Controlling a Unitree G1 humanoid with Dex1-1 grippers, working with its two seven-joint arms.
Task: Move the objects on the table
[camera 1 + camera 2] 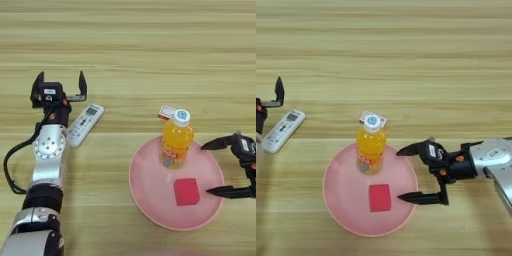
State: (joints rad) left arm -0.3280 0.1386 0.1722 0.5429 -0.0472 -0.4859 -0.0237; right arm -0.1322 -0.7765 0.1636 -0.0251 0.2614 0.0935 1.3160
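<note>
A small red cube lies on a pink plate, in its front right part. My right gripper is open just right of the cube, its fingertips over the plate's right rim with nothing between them. The white remote control lies slanted on the table at the left. My left gripper stands open just behind and left of the remote, holding nothing. A flat white-and-red box lies behind the plate, partly hidden by a bottle.
An orange drink bottle with a white cap stands upright on the back of the plate, close behind the cube. My left arm runs along the left side beside the remote.
</note>
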